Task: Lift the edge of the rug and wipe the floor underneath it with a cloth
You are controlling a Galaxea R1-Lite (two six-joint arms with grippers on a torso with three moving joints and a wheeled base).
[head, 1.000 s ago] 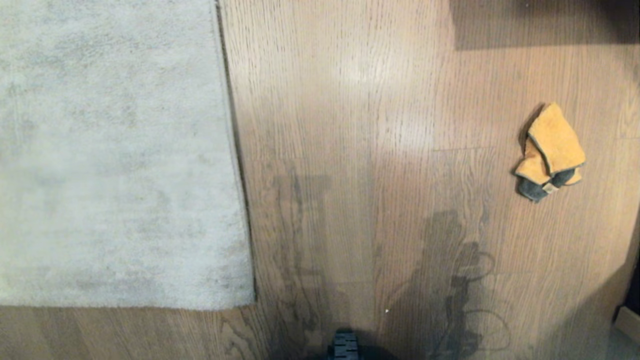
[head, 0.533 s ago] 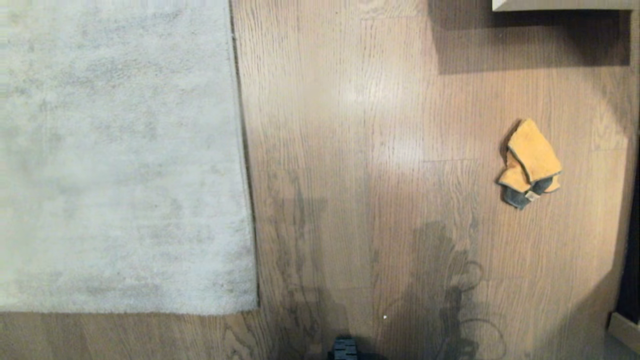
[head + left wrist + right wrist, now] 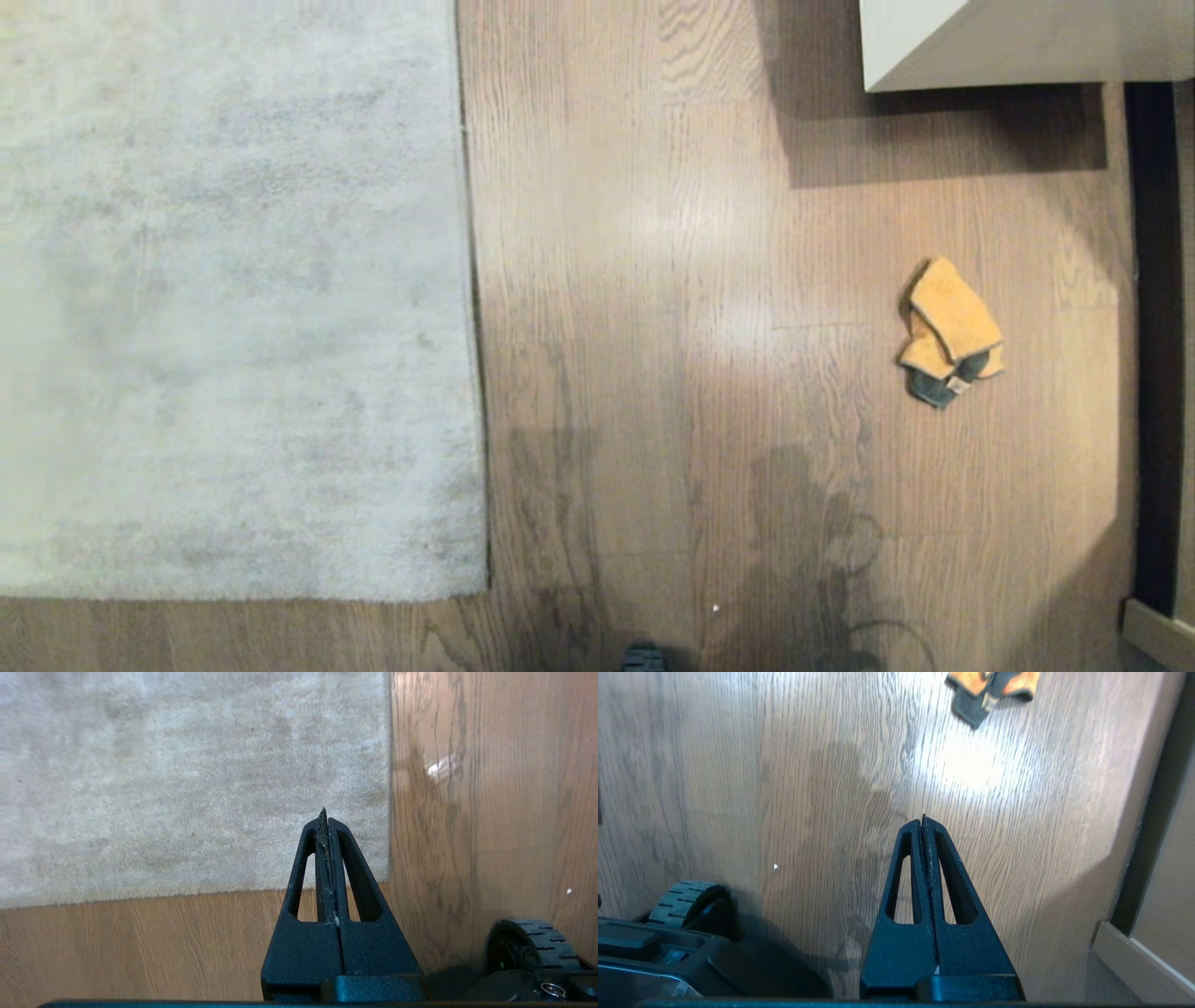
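A large pale grey rug [image 3: 233, 299] covers the left of the head view, lying flat; the rug edge [image 3: 474, 308] runs straight down to a near corner [image 3: 481, 586]. The brown wood floor [image 3: 653, 373] fills the middle. The orange-tan cloth [image 3: 948, 331] with a dark grey part lies crumpled at the right, apart from the rug. My left gripper [image 3: 324, 814] is shut and empty, high above the rug's corner [image 3: 385, 875]. My right gripper [image 3: 923, 820] is shut and empty over bare floor, with the cloth [image 3: 992, 688] well ahead of it. Neither arm shows in the head view.
A pale cabinet or box [image 3: 1018, 42] stands at the far right, and a dark gap with a light baseboard [image 3: 1158, 630] runs along the right edge. My base's ribbed wheel [image 3: 532, 947] sits on the floor near the rug's corner.
The whole head view has shifted: the camera has risen or tilted, so rug and cloth look smaller and lower, and the pale cabinet has come into sight at the top right. Nothing on the floor moved.
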